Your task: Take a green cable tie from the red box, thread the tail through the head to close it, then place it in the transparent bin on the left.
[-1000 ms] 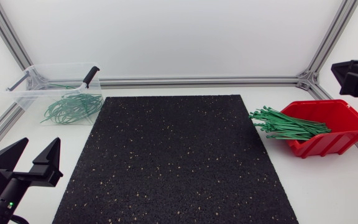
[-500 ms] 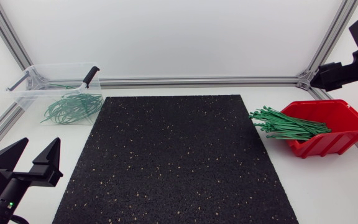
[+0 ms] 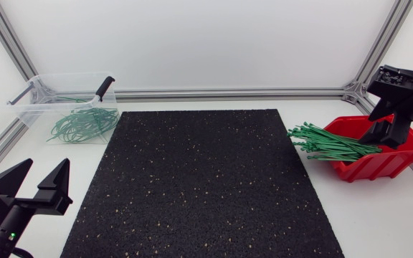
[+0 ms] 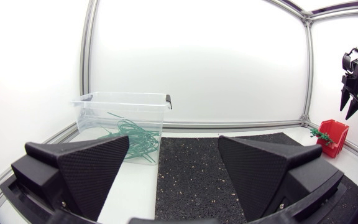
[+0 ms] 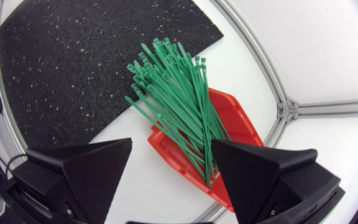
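Down from the far right corner since a second ago, my right arm now has its matte black right gripper (image 3: 382,135) poised over the box, while the left arm has not shifted. Loose straight green cable ties (image 3: 332,143), the task's thing, lie as one bundle in the tilted red plastic box (image 3: 378,166) at the bench's right edge. Their ends spill out over its open lip towards the speckled black rubber mat (image 3: 203,186) that covers the bench's middle. The right wrist view looks straight down on that bundle between the released, wide-spread fingers (image 5: 92,168), which touch nothing. I judge that the arm is placed this way to drop onto a single tie where the fan is thinnest. Well apart, in the far left corner, the clear plastic bin (image 3: 34,115) holds a heap of already looped green ties (image 3: 84,123), so the drop-off is ready. At the near left corner the black left gripper (image 3: 38,179) sits idle, its fingers parted and empty, likely waiting to take the tail for threading.
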`<state>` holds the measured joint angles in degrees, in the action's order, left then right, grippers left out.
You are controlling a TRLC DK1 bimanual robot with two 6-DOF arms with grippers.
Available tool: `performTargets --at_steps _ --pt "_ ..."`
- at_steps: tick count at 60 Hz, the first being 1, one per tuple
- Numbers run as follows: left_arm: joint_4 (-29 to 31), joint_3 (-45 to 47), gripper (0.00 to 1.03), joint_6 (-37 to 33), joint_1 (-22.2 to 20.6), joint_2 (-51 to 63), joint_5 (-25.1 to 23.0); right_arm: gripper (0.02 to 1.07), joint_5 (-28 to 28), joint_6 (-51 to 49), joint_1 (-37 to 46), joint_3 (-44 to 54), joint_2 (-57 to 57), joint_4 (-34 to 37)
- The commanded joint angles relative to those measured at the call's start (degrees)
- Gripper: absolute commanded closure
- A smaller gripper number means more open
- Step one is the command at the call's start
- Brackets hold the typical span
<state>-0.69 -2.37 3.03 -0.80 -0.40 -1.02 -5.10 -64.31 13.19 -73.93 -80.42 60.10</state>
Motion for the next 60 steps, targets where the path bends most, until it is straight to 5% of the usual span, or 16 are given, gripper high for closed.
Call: performTargets --at_steps 1,17,27,37,60 --pt "0.95 2.28 0.04 0.58 -0.08 -0.3 -0.39 0.15 0.53 -7.23 -0.27 2.3 -0.35 0.81" --pt "1.13 2.28 0.04 0.58 -0.17 -0.3 -0.39 0.22 1.06 -18.22 -2.12 9.07 0.44 -2.35" --pt "1.13 2.28 0.04 0.58 -0.26 -0.3 -0.39 0.32 1.06 -23.14 -3.35 16.98 2.38 -11.14" --pt "1.22 2.28 0.04 0.58 -0.52 -0.21 -0.39 0.65 0.53 -28.23 -3.26 20.23 2.2 -14.92" --pt "1.22 2.28 0.04 0.58 -0.78 -0.21 -0.39 0.65 0.88 -29.29 -3.52 21.99 -0.79 -20.28"
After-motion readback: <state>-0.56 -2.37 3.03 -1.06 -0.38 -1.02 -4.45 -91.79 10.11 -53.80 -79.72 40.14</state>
